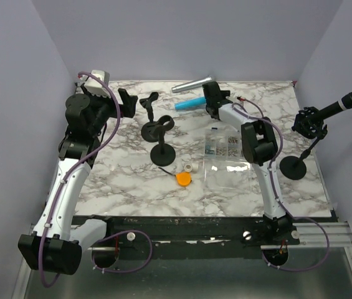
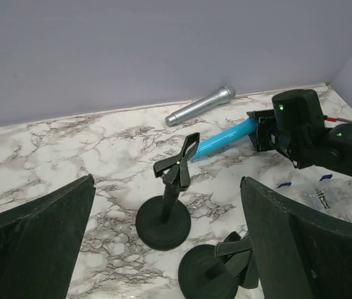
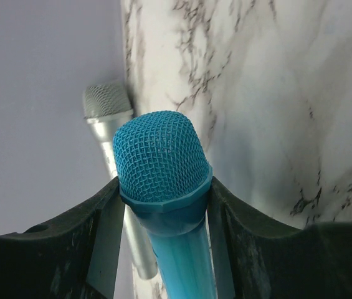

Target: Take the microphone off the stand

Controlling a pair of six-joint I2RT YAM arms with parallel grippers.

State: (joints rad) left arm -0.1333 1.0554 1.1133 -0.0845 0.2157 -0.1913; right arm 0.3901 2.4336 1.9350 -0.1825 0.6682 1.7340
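Note:
My right gripper (image 1: 209,99) is shut on a blue microphone (image 1: 189,103) and holds it low over the back of the marble table; its mesh head (image 3: 161,163) sits between my fingers (image 3: 244,224). It also shows in the left wrist view (image 2: 225,138). A black microphone (image 1: 345,102) sits clipped in a black stand (image 1: 294,167) at the right edge. My left gripper (image 1: 126,99) is open and empty above two empty black stands (image 2: 163,221), (image 2: 210,274).
A silver microphone (image 1: 193,84) lies against the back wall, right behind the blue one. A clear bag of small parts (image 1: 222,144), an orange disc (image 1: 183,179) and a small white piece (image 1: 192,168) lie mid-table. Purple walls close in the sides.

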